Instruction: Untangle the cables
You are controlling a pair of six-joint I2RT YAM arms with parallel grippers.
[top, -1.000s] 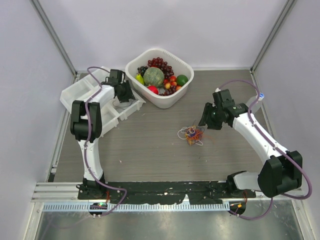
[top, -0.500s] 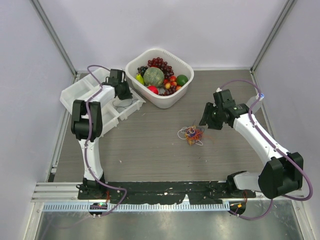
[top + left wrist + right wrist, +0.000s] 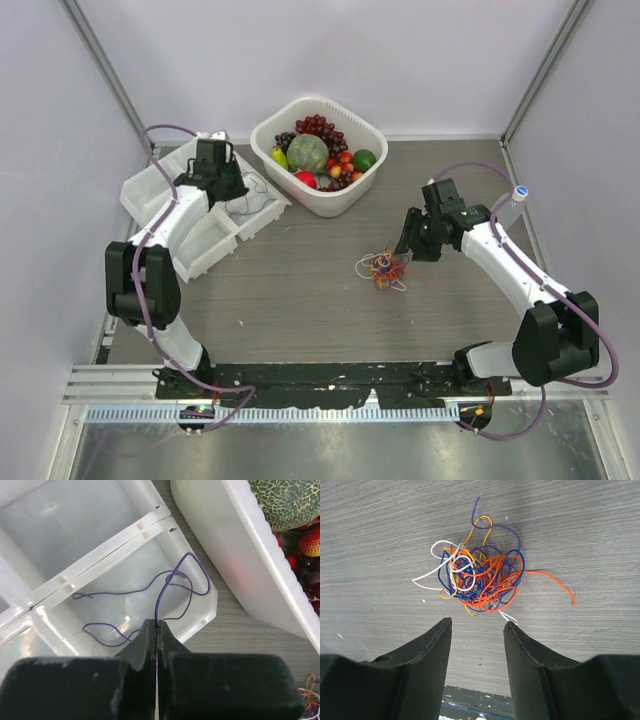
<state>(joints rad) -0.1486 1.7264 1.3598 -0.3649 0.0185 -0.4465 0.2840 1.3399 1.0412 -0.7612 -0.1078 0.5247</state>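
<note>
The left gripper (image 3: 157, 628) is pinched together on a single thin purple cable (image 3: 158, 600). The cable rises from between the tips and then loops away in loose curls. Those curls lie on the floor of one compartment of a white divided tray (image 3: 100, 545). It is the corner compartment nearest a white tub (image 3: 240, 555). In the overhead view, this gripper (image 3: 222, 185) sits over the tray (image 3: 150, 190) at the far left of the table (image 3: 300, 300). The tub (image 3: 330, 205) stands just to the tray's right, holding fruit (image 3: 310, 153): a green melon, dark grapes and small red and green pieces.

The right gripper (image 3: 476, 645) has its two black fingers (image 3: 427, 655) spread apart with nothing between them. Just beyond the tips lies a tangle of cables (image 3: 480, 577), resting on the wood-grain table and not touched by the gripper. It is a small knot of orange, blue, white, yellow and purple strands. One orange strand trails out to one side, a white loop sticks out the other way, and a purple end points away from the gripper. From overhead, the tangle (image 3: 383, 268) lies near the middle of the table, with the right gripper (image 3: 410, 243) just beside it. It is well apart from the tray.
</note>
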